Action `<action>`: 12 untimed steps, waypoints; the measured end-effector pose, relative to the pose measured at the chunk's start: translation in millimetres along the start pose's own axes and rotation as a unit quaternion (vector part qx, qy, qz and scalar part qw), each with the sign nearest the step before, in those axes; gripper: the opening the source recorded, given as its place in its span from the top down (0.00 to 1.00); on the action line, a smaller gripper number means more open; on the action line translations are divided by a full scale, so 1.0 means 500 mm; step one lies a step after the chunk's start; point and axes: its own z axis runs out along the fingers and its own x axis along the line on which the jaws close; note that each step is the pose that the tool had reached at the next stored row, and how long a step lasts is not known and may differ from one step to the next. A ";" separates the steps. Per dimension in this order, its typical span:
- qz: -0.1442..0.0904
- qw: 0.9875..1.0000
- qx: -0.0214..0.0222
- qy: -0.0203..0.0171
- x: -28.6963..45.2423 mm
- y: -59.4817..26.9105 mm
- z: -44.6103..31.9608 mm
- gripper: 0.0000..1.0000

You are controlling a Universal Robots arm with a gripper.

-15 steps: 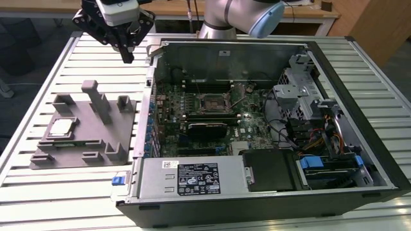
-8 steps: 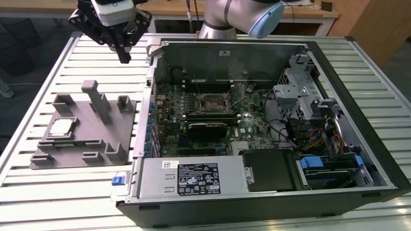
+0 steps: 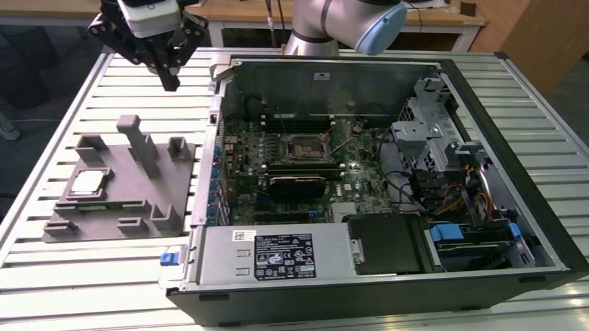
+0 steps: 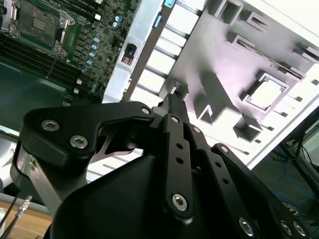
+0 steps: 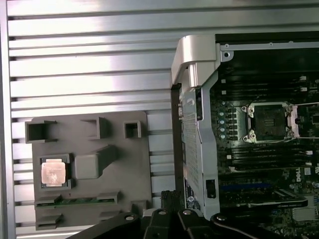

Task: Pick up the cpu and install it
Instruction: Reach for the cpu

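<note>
Silvery-grey metal face up on the cpu (image 3: 87,183), seated flat in a recess of the grey plastic holder (image 3: 138,207) on the slatted table (image 3: 110,276), at the exterior view's left, well apart from the open socket (image 3: 301,146) inside the computer case (image 3: 368,303). Gripper (image 3: 170,84) high over the table's far side, beyond the holder, fingers pinched narrow, holding nothing.

Likely trouble:
- a thin chip tilting or slipping in a shallow grasp, catching the recess walls;
- wrong rotation at the socket, bending pins.

Square, so no long axis. Edges parallel to the holder's. Corner mark not readable.
</note>
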 end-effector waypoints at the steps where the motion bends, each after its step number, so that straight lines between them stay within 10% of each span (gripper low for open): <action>1: 0.000 1.000 0.000 0.000 0.003 0.000 0.000 0.89; 12: 0.000 1.000 0.000 0.000 0.025 -0.002 0.001 0.89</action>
